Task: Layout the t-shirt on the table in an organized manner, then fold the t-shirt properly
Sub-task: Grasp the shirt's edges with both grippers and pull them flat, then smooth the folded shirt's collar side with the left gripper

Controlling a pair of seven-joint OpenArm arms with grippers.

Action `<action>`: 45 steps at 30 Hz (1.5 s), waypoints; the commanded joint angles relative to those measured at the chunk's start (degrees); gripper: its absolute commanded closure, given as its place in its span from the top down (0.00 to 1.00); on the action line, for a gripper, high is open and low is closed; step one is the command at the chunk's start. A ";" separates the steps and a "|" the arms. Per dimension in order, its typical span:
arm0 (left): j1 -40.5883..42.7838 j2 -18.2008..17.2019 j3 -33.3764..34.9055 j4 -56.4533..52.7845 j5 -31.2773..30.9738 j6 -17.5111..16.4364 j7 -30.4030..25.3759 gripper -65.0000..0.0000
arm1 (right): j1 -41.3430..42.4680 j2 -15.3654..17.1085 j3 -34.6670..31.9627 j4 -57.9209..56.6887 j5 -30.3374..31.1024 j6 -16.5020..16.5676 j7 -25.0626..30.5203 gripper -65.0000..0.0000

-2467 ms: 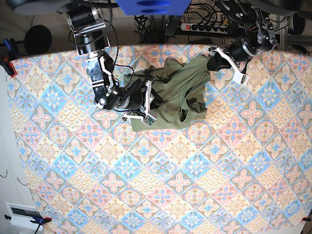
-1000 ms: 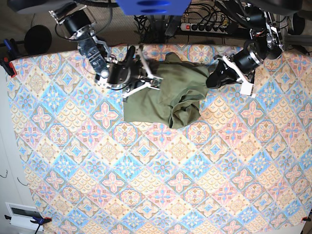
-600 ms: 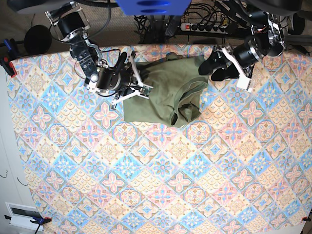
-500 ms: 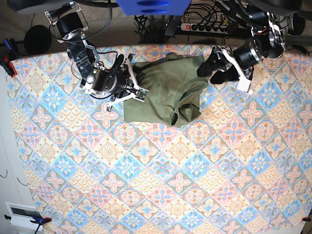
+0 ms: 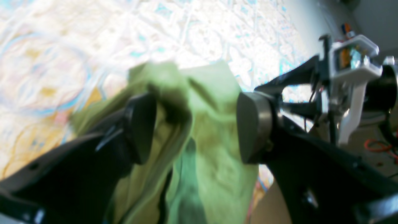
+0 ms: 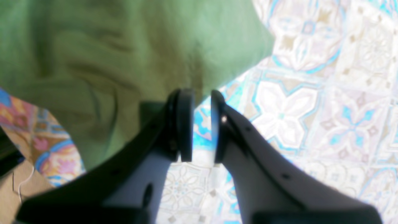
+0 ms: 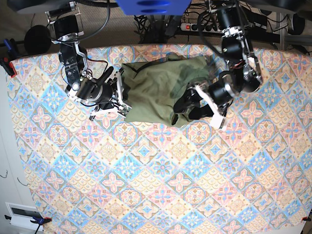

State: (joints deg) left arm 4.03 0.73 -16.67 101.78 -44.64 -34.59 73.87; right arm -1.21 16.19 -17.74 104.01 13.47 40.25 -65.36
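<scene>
Crumpled olive-green cotton t-shirt point(image 7: 161, 90) lying near the far edge of the tile-patterned table point(image 7: 161, 195)

Left gripper point(image 5: 192, 130) gaping wide around a bunched fold — right gripper point(image 6: 201, 124) sitting narrowly parted at the shirt's edge, gripping nothing.

Olive-green t-shirt point(image 7: 156, 90), plain, no print visible. Table point(image 7: 161, 180) cloth tiled in diamond medallions of pink, blue, cream and orange. Left gripper point(image 7: 187, 106) black with white bracket; right gripper point(image 7: 118, 95) black, white trim. Grey pads point(image 5: 250, 124).

Bright even base view, both wrist views blurred, left overexposed
</scene>
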 commanded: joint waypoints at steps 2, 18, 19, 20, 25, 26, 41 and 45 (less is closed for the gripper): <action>-2.58 0.81 -0.08 -1.95 2.05 -0.09 -0.94 0.60 | 3.63 -0.58 0.29 0.48 0.20 -0.25 1.06 0.14; -6.10 -1.22 -10.19 -10.66 5.92 -0.09 -0.94 0.00 | 4.60 -2.87 -0.15 -4.36 0.20 -0.25 2.11 0.14; -6.19 -1.30 -11.33 -10.74 6.18 -0.09 -0.94 0.00 | 4.60 -3.04 -0.15 -4.36 0.20 -0.25 2.73 0.14; -6.27 -1.74 -11.95 -10.83 6.36 -0.09 -0.94 0.00 | 4.42 -3.31 -0.15 -4.36 0.20 -0.25 3.34 0.14; -7.68 -4.03 -12.65 -16.90 6.18 -0.09 -1.03 0.00 | 4.25 -3.83 -0.24 -4.36 0.64 -0.25 4.04 0.14; -8.21 -4.56 -12.65 -18.92 6.09 -0.09 -1.03 0.00 | 4.33 -4.01 -0.24 -4.36 1.43 -0.25 4.04 0.14; -9.18 -5.96 -13.18 -18.74 1.43 -0.18 -5.34 0.40 | 4.16 -4.01 -0.59 -9.37 5.47 -0.25 2.99 0.14; -8.74 -7.90 -13.00 -15.23 1.08 -0.18 -5.07 0.51 | 4.16 -3.83 -3.14 -10.86 5.56 -0.25 1.14 0.14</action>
State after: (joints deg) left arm -3.55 -6.48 -29.54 85.23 -42.02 -34.48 70.08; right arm 1.93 12.38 -20.99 92.09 18.26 39.83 -64.73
